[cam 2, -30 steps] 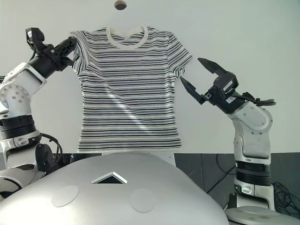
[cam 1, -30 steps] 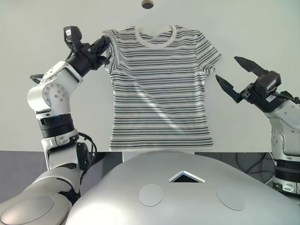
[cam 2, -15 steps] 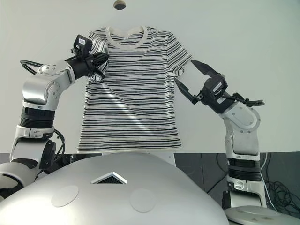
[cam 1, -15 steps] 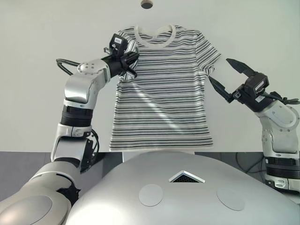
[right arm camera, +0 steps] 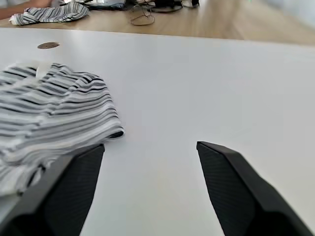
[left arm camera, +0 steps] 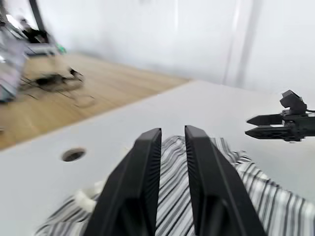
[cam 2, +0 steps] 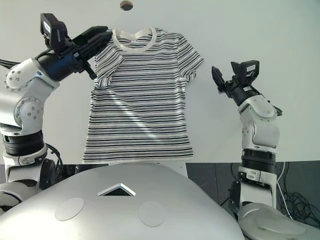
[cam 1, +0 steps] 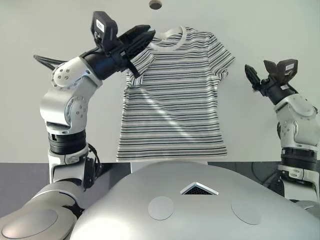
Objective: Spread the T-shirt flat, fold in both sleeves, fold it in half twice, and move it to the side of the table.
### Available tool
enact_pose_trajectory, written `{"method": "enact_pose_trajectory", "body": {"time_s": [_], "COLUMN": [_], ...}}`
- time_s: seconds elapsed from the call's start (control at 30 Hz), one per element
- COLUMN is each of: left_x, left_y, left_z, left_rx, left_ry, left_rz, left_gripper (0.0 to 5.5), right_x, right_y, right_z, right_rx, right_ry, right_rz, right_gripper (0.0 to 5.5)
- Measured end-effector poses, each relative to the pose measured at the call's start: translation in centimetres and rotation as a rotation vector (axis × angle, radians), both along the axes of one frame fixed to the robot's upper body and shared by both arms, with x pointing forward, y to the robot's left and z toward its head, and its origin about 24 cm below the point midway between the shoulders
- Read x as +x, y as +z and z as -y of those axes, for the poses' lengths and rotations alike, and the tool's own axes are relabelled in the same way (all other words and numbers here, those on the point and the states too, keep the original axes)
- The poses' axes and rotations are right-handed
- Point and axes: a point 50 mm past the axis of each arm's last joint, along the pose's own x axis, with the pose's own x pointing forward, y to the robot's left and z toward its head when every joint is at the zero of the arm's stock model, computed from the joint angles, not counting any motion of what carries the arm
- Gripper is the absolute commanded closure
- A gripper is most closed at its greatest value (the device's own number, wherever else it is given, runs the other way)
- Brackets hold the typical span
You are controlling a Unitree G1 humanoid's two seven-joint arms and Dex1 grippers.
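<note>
White worktop (cam 1: 280, 30) under a striped T-shirt (cam 1: 172, 110), spread flat, hem close to the near edge, collar (cam 1: 167, 44) at the far end.

Midway up on the right: right gripper (right arm camera: 150, 145) just beside the right sleeve (cam 1: 222, 55), not touching it, jaws wide apart and empty. That sleeve not yet folded.

Farther back: left gripper (left arm camera: 172, 130) above the left shoulder, jaws narrowly apart, nothing seen between them. Left sleeve (cam 1: 137, 67) lying folded in over the chest. Beyond the collar, a round hole (cam 1: 155, 4) in the worktop.

Likely trouble from here:
- With jaws so wide, could pinch body cloth along with the right sleeve and rumple the flat panel.
- Could flip the left sleeve back out if a left fingertip catches it on the way off.
- Could pull the hem off the near edge with any tug toward the robot.
</note>
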Motion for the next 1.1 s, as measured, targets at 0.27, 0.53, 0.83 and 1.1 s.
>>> {"method": "enact_pose_trajectory", "body": {"time_s": [0.27, 0.53, 0.83, 1.1], "left_x": [-1.1, -1.4, -1.5, -1.6], "left_y": [-0.9, -1.5, -1.6, -1.7], "left_z": [-0.6, -0.7, -0.7, -0.6], "left_rx": [0.036, 0.025, 0.018, -0.005], "left_ry": [0.073, 0.089, 0.089, 0.09], "left_rz": [0.074, 0.058, 0.051, 0.04], "left_gripper": [4.64, 4.6, 4.6, 4.6], "right_x": [4.0, 4.7, 4.8, 4.8], "right_y": [-0.2, -0.7, -0.8, -0.8], "right_z": [-1.9, -2.3, -2.5, -2.7], "right_rx": [0.098, 0.092, 0.093, 0.097], "right_ry": [0.087, 0.118, 0.134, 0.139], "right_rz": [-0.196, -0.231, -0.23, -0.224], "right_gripper": [1.95, 3.23, 4.82, 5.48]}}
